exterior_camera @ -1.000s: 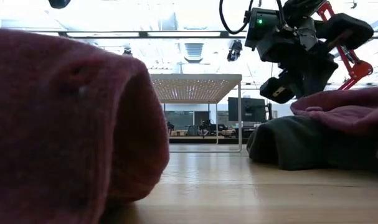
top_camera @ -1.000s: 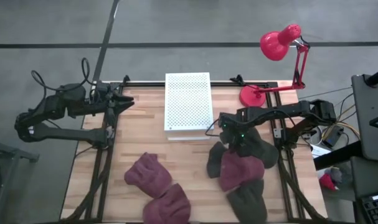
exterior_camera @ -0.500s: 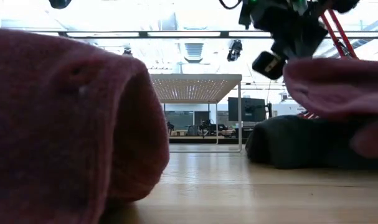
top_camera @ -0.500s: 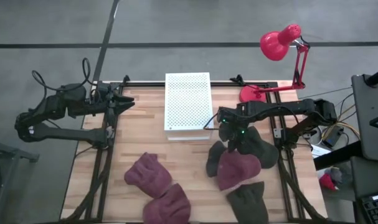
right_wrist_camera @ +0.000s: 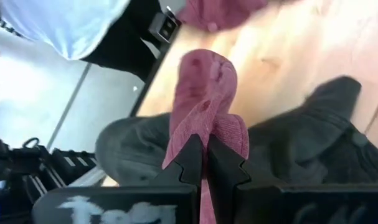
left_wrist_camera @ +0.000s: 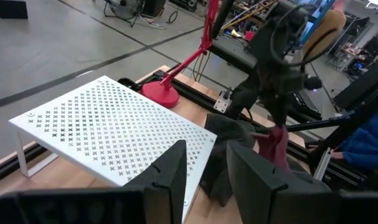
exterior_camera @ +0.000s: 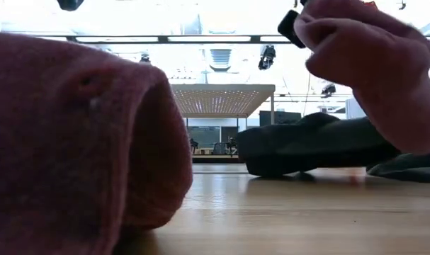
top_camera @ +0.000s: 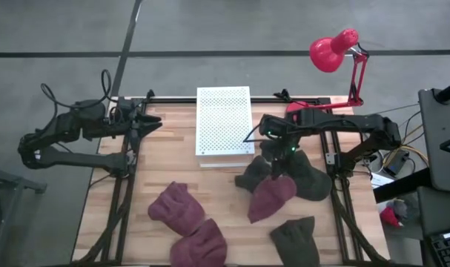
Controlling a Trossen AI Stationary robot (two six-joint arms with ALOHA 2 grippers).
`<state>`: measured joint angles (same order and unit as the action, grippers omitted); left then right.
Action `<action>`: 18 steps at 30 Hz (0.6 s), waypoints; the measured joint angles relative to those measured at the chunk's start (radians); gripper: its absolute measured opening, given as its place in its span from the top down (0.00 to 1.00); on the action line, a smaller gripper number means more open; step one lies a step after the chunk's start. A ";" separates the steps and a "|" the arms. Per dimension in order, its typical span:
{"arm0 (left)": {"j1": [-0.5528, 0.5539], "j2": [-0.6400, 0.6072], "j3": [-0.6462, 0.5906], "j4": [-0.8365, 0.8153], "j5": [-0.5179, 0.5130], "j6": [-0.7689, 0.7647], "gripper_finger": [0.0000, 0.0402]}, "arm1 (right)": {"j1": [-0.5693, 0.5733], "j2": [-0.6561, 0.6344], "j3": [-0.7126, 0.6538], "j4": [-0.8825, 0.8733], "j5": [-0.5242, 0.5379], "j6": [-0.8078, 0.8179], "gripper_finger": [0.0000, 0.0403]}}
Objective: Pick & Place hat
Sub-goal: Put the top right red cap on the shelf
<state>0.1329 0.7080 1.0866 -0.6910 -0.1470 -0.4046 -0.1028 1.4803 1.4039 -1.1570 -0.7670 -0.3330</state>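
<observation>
My right gripper [top_camera: 278,172] is clenched on a soft maroon knitted hat [top_camera: 270,199], pinching a fold of its fabric between both fingers, and the hat hangs below my wrist, lifted clear of the light wooden table [top_camera: 173,159]. From above, it dangles over the right half of the table, just in front of the white perforated metal stand [top_camera: 225,121] and partly over a heap of dark grey knitted hats [top_camera: 306,175]. In my right wrist view the maroon hat [right_wrist_camera: 204,106] drapes down from my fingertips [right_wrist_camera: 192,158], with the dark grey fabric [right_wrist_camera: 313,134] spread on the wood beneath it. At table height the held hat [exterior_camera: 374,67] hangs in the air at upper right, above a dark grey hat [exterior_camera: 314,145] lying flat on the wood. Another dark grey hat [top_camera: 295,239] lies alone near the front right edge, and two more maroon knitted hats [top_camera: 187,222] sit together at the front, left of centre. A red desk lamp [top_camera: 332,67] stands at the far right corner. My left gripper [top_camera: 149,120] waits over the far left of the table, its fingers [left_wrist_camera: 170,174] parted and holding nothing, pointing toward the white stand [left_wrist_camera: 114,134].
</observation>
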 joint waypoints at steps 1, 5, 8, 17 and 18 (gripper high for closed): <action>0.000 0.004 0.000 0.000 0.000 0.000 0.72 | 0.000 0.000 0.010 0.000 -0.014 0.004 0.98; 0.000 0.019 0.000 0.000 0.011 0.010 0.72 | 0.000 0.000 0.053 0.001 -0.026 0.016 0.98; 0.000 0.032 0.000 0.002 0.019 0.018 0.72 | 0.000 0.000 0.087 0.001 -0.027 0.016 0.98; 0.000 0.061 0.000 0.004 0.019 0.041 0.72 | -0.005 0.001 0.181 0.071 -0.027 0.034 0.98; 0.000 0.063 0.000 0.005 0.019 0.045 0.72 | -0.008 0.001 0.188 0.094 -0.026 0.040 0.98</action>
<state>0.1326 0.7705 1.0866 -0.6859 -0.1280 -0.3594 -0.1105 1.4811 1.5916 -1.0629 -0.7932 -0.2933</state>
